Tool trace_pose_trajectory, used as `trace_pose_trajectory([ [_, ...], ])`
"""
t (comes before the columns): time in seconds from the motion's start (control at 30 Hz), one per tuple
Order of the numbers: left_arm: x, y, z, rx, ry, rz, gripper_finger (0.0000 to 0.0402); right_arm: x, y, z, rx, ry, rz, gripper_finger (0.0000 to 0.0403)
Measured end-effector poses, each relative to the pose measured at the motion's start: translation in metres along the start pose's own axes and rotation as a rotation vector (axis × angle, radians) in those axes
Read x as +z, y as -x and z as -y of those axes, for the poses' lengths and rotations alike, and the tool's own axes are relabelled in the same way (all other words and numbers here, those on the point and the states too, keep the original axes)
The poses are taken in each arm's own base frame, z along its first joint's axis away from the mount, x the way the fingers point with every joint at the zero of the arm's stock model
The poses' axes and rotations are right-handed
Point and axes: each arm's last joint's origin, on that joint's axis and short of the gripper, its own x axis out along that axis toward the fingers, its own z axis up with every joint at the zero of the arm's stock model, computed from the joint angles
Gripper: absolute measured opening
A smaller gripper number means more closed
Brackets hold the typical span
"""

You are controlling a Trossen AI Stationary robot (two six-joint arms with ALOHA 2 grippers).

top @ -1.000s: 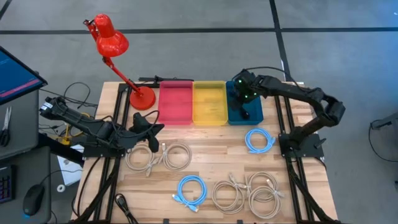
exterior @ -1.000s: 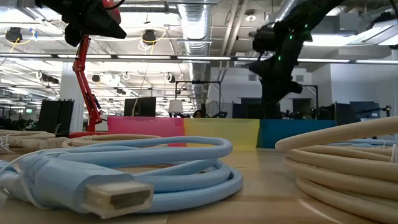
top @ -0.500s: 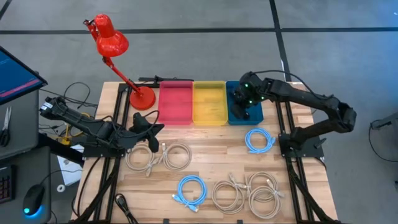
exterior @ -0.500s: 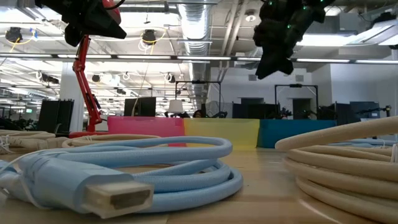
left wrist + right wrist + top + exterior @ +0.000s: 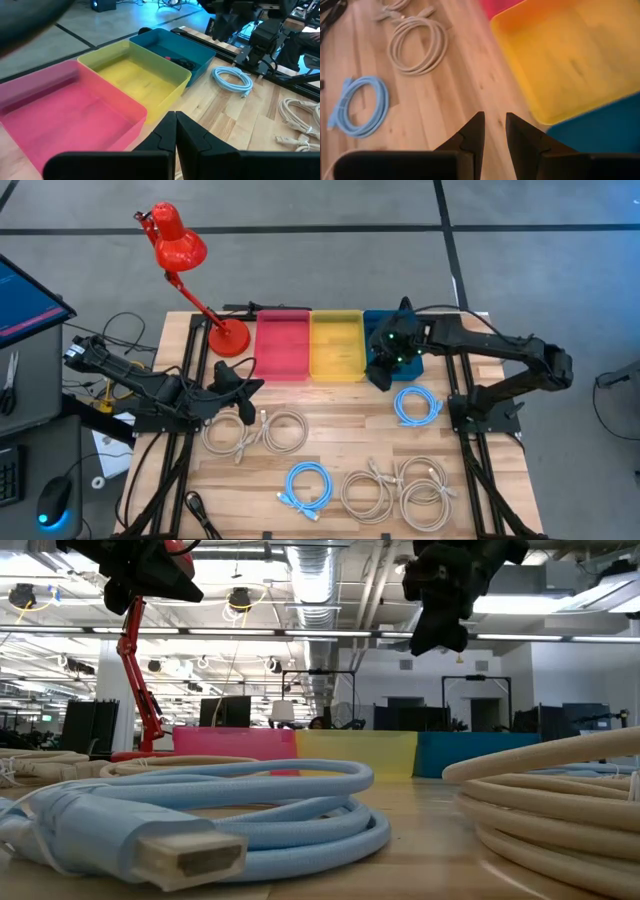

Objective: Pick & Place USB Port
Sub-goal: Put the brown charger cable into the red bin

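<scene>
Along the far edge of the wooden table (image 5: 330, 430) stand three open bins in a row: pink bin (image 5: 283, 344) at left, yellow bin (image 5: 336, 345) in the middle, blue bin (image 5: 412, 361) at right, each touching its neighbour. Blue bin holds a dark coiled cable (image 5: 186, 63) on its floor (seen in the left wrist view). Right gripper (image 5: 383, 373) hangs above the near left corner of the blue bin, by the yellow bin's near right corner; its fingers (image 5: 470, 135) stand slightly apart with nothing between them. Left gripper (image 5: 237, 380) rests over the left side of the table, near the red desk lamp (image 5: 180, 250); its fingers (image 5: 190, 135) are pressed together, empty. Loose on the table: one light blue cable coil (image 5: 416, 405) just near of the blue bin; a second light blue coil (image 5: 307, 484) toward the near edge; two beige coils (image 5: 258, 430) at left centre; three beige coils (image 5: 402, 492) at near right.
</scene>
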Motion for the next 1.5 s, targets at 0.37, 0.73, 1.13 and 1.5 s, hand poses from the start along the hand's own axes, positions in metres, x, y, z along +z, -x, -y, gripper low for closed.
trace_pose_trajectory([
  [0.37, 0.000, 0.000, 0.000, -0.002, 0.005, 0.003, 0.0004, -0.001, -0.003, -0.020, 0.041, 0.065, 0.020, 0.0071],
  [0.73, 0.002, 0.000, 0.001, -0.008, 0.019, 0.011, 0.0004, 0.005, -0.004, -0.025, 0.064, 0.087, 0.089, 0.0071],
  [1.13, 0.006, 0.000, 0.007, -0.121, 0.077, 0.001, 0.0004, 0.020, -0.001, -0.039, 0.139, 0.035, 0.256, 0.0071],
  [1.5, 0.005, -0.003, 0.008, -0.294, 0.056, -0.109, 0.0004, 0.019, -0.002, -0.052, 0.199, -0.093, 0.262, 0.0071],
])
